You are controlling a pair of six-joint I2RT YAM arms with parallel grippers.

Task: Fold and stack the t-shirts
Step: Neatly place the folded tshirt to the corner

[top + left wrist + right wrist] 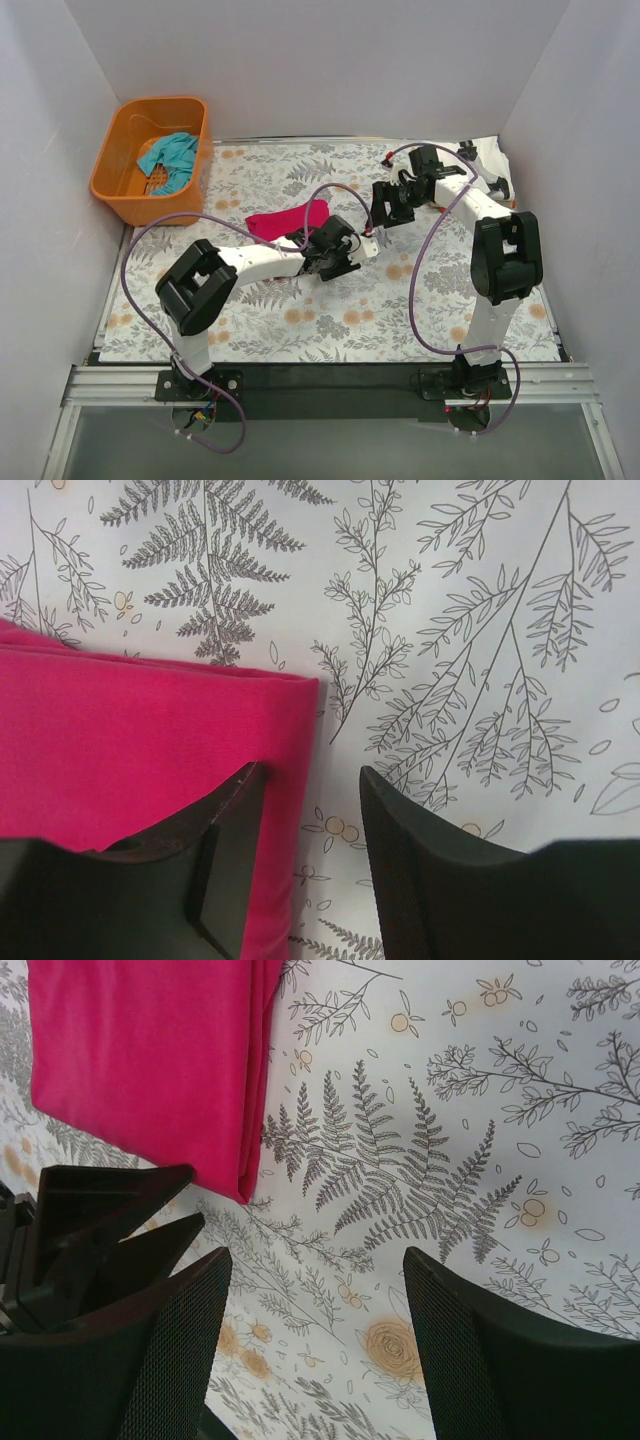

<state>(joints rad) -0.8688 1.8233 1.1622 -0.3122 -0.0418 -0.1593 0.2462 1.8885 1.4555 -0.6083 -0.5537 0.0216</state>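
The left end effector (308, 775) stands partly open, low over the right-hand border of the magenta shirt (140, 740). One finger (225, 850) lies above the cloth and the other above the bare worktop (300, 320), with nothing pinched between them. The right end effector (315, 1260) is spread wider and holds nothing. It hangs over the fern print just beside the same shirt's corner.

The magenta shirt lies flat near the middle of the worktop, folded into a narrow panel with doubled layers showing along its long edge. It looks light, limp and thin, so it would probably sag and fall open if lifted by one point. The knit seems matte rather than slippery, and nothing about it is fragile. The best hold, I judge, is at a corner of the folded edge, with a finger slid under all the layers so none is left behind. The other arm could take the neighbouring corner to keep the panel taut.

Farther out, the teal shirt (170, 152) sits crumpled in the orange basket (140, 205) at the far left corner. The white shirt (495, 165) lies at the far right, partly hidden by the right arm. Both will likely handle the same way, though the bunched teal one would need spreading first.
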